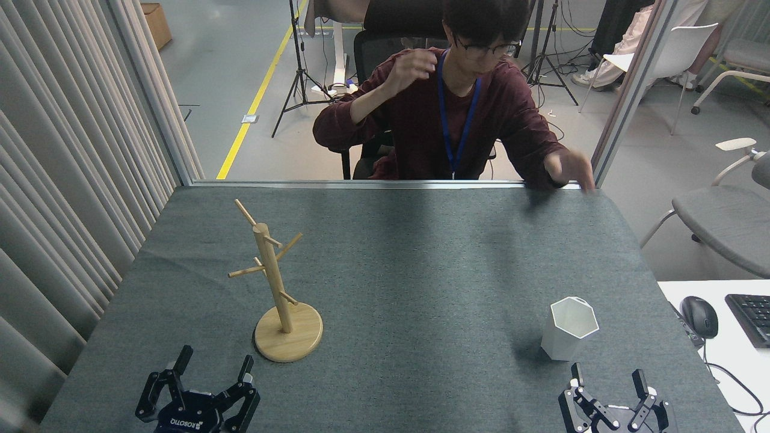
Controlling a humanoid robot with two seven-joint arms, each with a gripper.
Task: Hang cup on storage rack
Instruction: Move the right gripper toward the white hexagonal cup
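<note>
Two grippers sat low at the near edge of the grey felt-covered table (421, 270), both with fingers spread and nothing between them. The left gripper (213, 370) rested just in front of the wooden mug tree (278, 282), near its round disc base but not touching it. The right gripper (607, 382) lay just below the white hexagonal cup (568, 328), apart from it. The cup stood upright on the table's right side, its open mouth up, well apart from the mug tree on the left; none of the tree's angled pegs carried anything. Beyond the far edge a person in a maroon top (457, 114) sat on a chair, one hand raised and the other reaching to the table's far right corner. A mouse (699, 316) and a keyboard (751, 319) lay on a white desk at right.
</note>
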